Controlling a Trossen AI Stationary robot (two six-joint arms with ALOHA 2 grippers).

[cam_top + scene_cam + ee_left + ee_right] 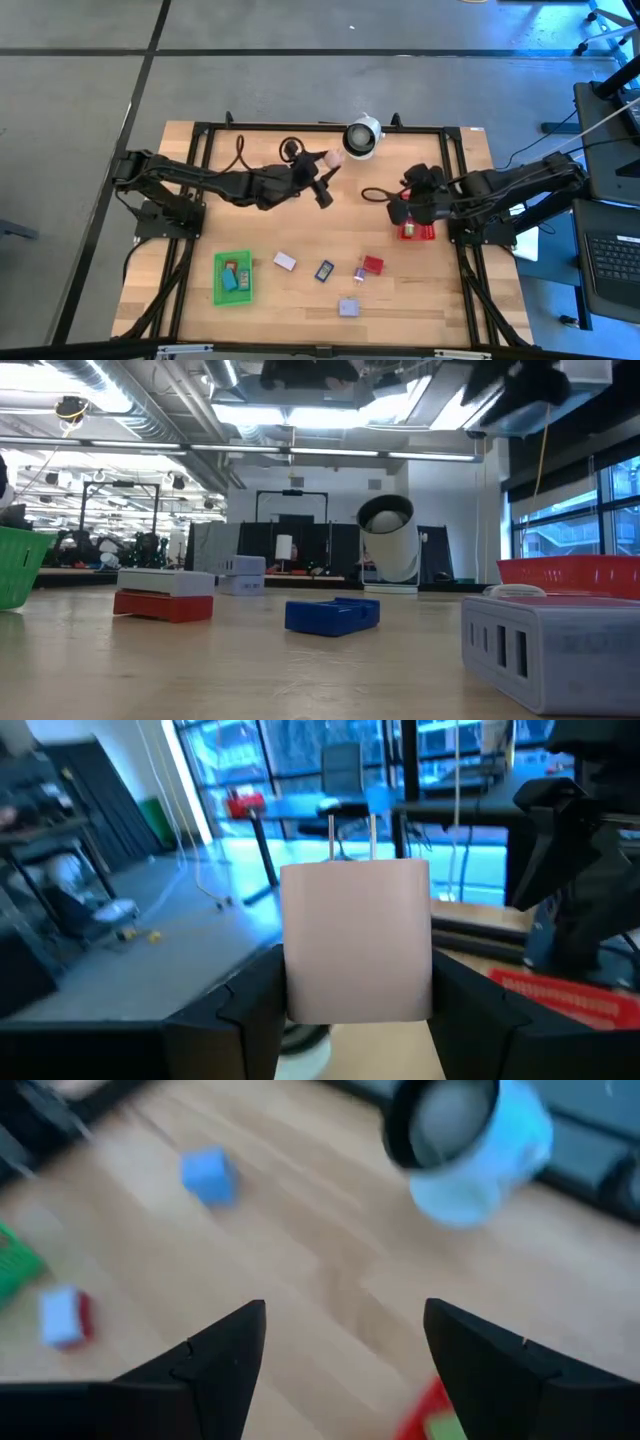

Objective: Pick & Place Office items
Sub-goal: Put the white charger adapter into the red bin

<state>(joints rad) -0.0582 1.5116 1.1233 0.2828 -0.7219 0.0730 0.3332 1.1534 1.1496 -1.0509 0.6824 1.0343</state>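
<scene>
My left gripper (328,166) is raised over the table's far middle, shut on a pale pink blocky piece (356,942) with two metal prongs. My right gripper (404,200) hangs open above the table, just beyond the red bin (417,231), and holds nothing (345,1365). Small pieces lie flat on the near half of the table: a lavender-white one (285,262), a blue one (325,271), a red one (373,265), a tiny purple one (359,273) and a lavender one (348,307). The green bin (233,276) holds a few pieces. My left gripper pinches the pink piece between its two fingers, one on each side face (290,960). The fingers come at it roughly level from the table's left. The prongs (351,835) point away from the wrist. The piece is lifted clear of the table.
The round white-and-black device (362,138) stands at the far edge, close to my left gripper. A black cable loop (375,194) lies beside my right gripper. A black frame borders the table. Bare wood shows between the two bins.
</scene>
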